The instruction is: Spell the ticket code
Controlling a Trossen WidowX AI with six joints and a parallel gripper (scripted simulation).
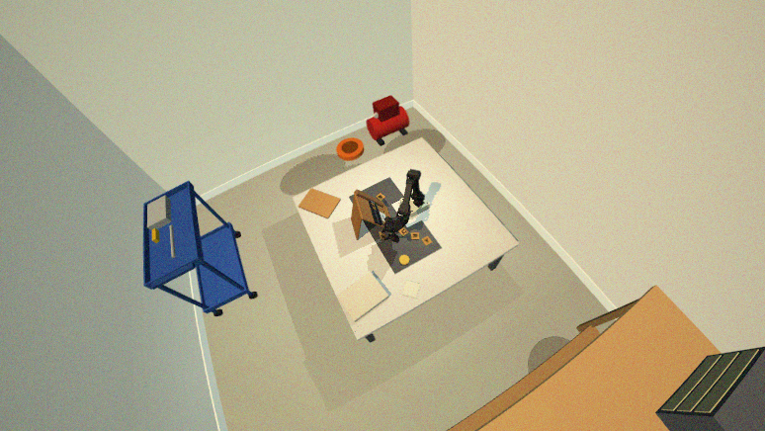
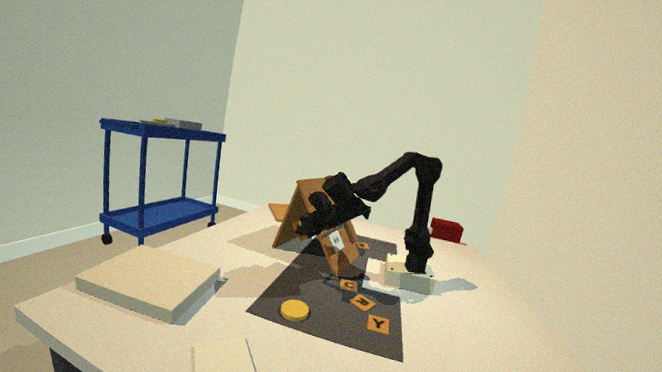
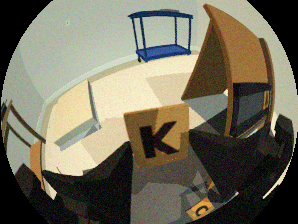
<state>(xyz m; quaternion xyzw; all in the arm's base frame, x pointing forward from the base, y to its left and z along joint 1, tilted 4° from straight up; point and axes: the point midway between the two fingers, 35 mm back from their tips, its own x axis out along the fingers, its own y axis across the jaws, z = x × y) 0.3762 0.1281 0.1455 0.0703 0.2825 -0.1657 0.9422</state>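
Observation:
My gripper [image 1: 386, 235] [image 2: 301, 229] [image 3: 160, 140] is shut on the K tile [image 3: 142, 120], held above the table with its letter upright in the wrist view. It is beside the tilted board [image 2: 338, 265] [image 3: 250, 60], off the near end of the dark rail [image 3: 245, 112]. An orange piece with a dark mark [image 3: 266, 100] shows at the rail's far part; its letter is unclear. The C tile [image 1: 403, 231] [image 2: 349, 285] [image 3: 201, 208], R tile [image 1: 415, 235] [image 2: 362, 302] and Y tile [image 1: 426, 240] [image 2: 378, 324] lie flat. Another tile [image 1: 381, 197] [image 2: 362, 245] lies beyond the board. The ticket's print is unreadable.
A yellow disc [image 1: 403, 259] [image 2: 294, 310] lies on the dark mat [image 2: 330, 334]. A thick beige slab [image 1: 364, 296] [image 2: 146, 275] and a thin pale pad [image 1: 411, 290] [image 2: 223, 365] lie nearer the table edge. A flat orange panel [image 1: 319, 203] lies behind the board.

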